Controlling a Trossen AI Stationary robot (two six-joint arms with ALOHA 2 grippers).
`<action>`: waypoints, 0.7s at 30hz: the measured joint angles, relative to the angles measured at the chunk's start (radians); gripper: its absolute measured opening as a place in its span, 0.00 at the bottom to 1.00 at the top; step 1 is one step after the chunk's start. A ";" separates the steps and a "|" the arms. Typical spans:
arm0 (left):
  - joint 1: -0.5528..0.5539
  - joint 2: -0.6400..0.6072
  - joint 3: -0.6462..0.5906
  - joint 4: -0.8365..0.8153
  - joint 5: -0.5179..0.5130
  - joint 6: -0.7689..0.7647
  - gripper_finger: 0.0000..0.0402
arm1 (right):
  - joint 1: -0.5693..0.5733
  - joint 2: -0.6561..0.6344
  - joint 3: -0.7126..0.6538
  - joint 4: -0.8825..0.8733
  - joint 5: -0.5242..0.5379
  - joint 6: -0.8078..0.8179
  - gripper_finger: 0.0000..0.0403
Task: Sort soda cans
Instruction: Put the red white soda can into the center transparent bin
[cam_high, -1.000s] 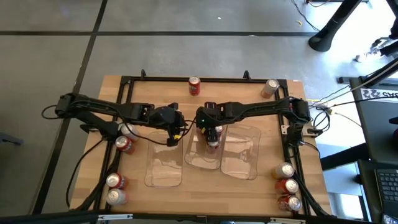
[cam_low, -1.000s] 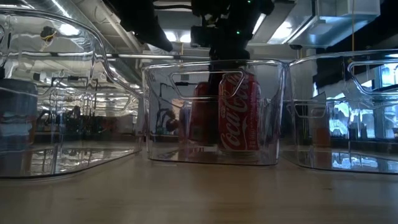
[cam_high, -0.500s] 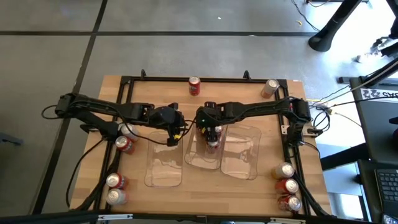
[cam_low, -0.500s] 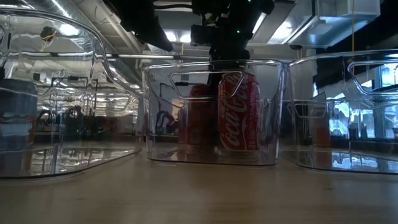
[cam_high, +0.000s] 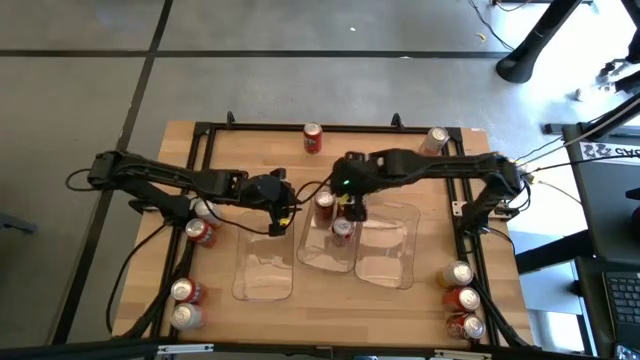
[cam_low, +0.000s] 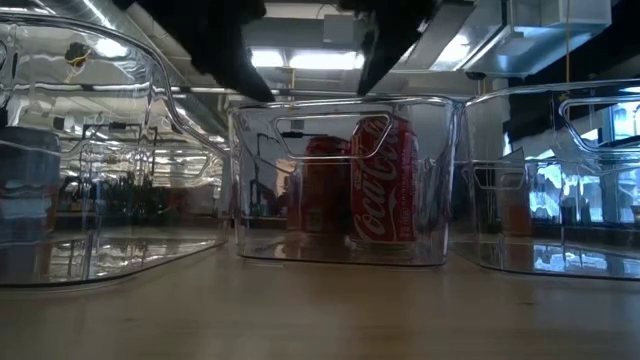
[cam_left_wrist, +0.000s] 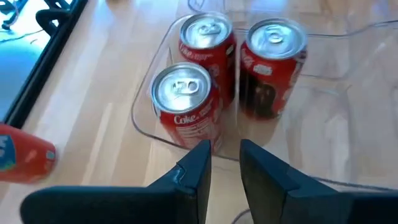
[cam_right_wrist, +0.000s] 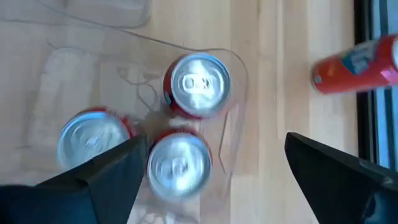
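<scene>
Wooden tabletop (cam_high: 400, 310) lies below both my arms, and on it, right under my right gripper (cam_high: 352, 208), sits the middle one of three clear plastic trays (cam_high: 325, 268). Inside it three red soda cans (cam_right_wrist: 197, 84) stand upright and packed close, none of them between my fingers. That gripper hangs just above their silver tops with its fingers (cam_right_wrist: 106, 174) spread wide and empty. The spread is my biggest worry: if I swing sideways before I am well clear, one finger could catch the tray's rim and drag the light tray across the wood, or tip it. My left gripper (cam_high: 285, 212) waits just beside the same tray, on the side away from my right arm's base, fingers nearly together and holding nothing. A careless path for either arm could bring the two together over the tray. Smaller, but real: the can nearest my right fingers (cam_right_wrist: 179, 163) sits almost touching its neighbour (cam_right_wrist: 93, 140), so a nudge to one could topple both. The loose cans (cam_high: 456, 273) I judge are next stand well off toward my right arm's base, bunched so tightly that wide fingers may knock one over.
</scene>
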 joint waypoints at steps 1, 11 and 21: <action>0.000 -0.002 -0.023 0.030 0.000 -0.009 0.19 | 0.000 -0.022 0.000 -0.018 -0.001 0.010 0.93; -0.005 0.003 -0.251 0.522 0.003 -0.117 0.19 | 0.001 -0.205 -0.044 -0.297 -0.085 0.281 0.93; -0.060 0.005 -0.441 0.881 -0.026 -0.262 0.19 | 0.104 -0.287 -0.136 -0.410 -0.185 0.548 0.93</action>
